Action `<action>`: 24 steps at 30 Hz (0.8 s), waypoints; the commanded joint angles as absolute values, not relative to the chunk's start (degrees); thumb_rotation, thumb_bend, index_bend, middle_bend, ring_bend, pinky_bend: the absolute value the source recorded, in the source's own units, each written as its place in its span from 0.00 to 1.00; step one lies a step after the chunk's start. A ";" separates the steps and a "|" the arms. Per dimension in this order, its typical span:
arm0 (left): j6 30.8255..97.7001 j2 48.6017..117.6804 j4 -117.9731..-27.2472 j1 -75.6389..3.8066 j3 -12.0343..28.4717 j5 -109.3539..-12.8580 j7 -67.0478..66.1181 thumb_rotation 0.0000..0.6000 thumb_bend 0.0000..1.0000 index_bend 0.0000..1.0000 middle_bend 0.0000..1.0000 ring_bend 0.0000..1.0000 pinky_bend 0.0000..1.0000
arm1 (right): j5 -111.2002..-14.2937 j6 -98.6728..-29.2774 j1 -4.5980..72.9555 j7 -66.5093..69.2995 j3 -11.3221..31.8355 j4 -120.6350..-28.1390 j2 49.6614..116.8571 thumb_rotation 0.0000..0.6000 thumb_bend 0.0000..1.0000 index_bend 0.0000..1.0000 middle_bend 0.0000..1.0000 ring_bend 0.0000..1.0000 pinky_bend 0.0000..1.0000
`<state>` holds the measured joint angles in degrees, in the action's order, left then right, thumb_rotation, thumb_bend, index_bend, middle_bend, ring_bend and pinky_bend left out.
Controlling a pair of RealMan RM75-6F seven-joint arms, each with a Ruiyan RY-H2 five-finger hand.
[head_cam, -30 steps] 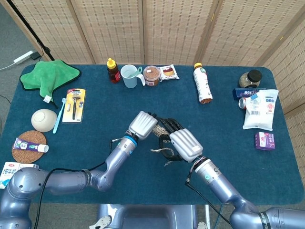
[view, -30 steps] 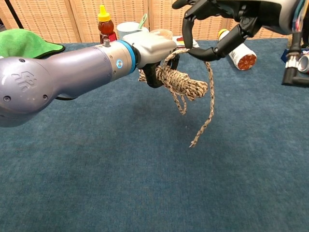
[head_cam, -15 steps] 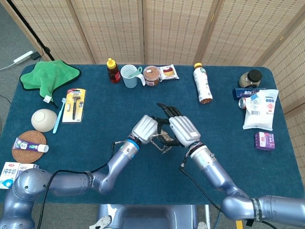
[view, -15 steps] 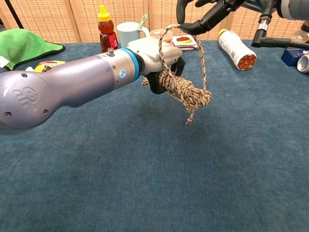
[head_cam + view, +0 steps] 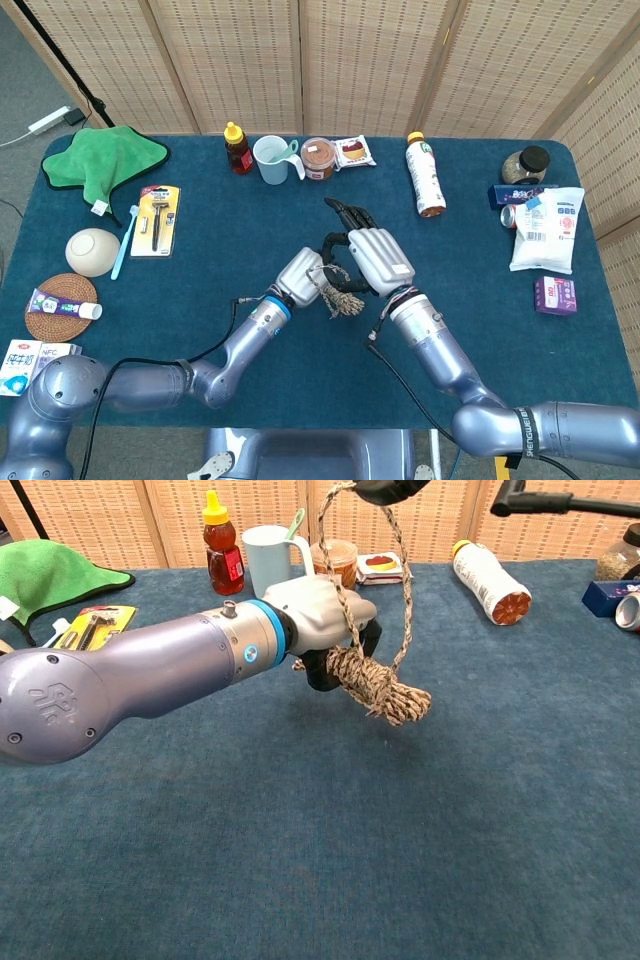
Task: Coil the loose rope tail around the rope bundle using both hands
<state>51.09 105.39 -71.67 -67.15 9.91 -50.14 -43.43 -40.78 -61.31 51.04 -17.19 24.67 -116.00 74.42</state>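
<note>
The speckled rope bundle point(image 5: 378, 683) hangs in the air above the blue table, gripped at one end by my left hand point(image 5: 316, 613). In the head view the rope bundle point(image 5: 341, 297) pokes out to the right of the left hand point(image 5: 299, 274). The loose tail point(image 5: 403, 580) rises from the bundle in a tall loop to the top edge of the chest view. There the dark fingers point(image 5: 388, 488) of my right hand hold it. The right hand point(image 5: 374, 256) sits just above and right of the bundle, and its grip on the tail is hidden in the head view.
Along the far edge stand a honey bottle point(image 5: 237, 148), a cup point(image 5: 274, 159), a jar point(image 5: 318, 158) and a snack pack point(image 5: 354, 151). A white bottle point(image 5: 425, 176) lies to the right. A razor pack point(image 5: 156, 218) and a bowl point(image 5: 92, 251) lie at left, bags point(image 5: 545, 231) at right.
The right hand has risen and moved toward the far side, drawing the dangling tail up into a tall loop over the bundle. The left hand has drifted slightly with the bundle.
</note>
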 commanded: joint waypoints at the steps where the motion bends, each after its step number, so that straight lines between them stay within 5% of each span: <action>1: 50.58 105.71 -71.45 -67.28 9.67 -51.00 -43.20 1.00 0.37 0.51 0.38 0.40 0.64 | -35.61 -64.24 53.83 -20.65 26.04 -115.81 75.17 1.00 0.57 0.69 0.00 0.00 0.00; 15: 49.29 103.94 -73.49 -65.99 8.50 -55.30 -39.88 1.00 0.37 0.51 0.38 0.40 0.64 | -25.23 -66.43 59.38 -24.96 29.26 -111.86 74.96 1.00 0.57 0.69 0.00 0.00 0.00; 24: 47.63 98.52 -77.37 -64.69 7.27 -61.98 -33.89 1.00 0.37 0.52 0.38 0.40 0.64 | -27.86 -62.97 59.94 -26.37 25.70 -102.21 74.22 1.00 0.57 0.69 0.00 0.00 0.00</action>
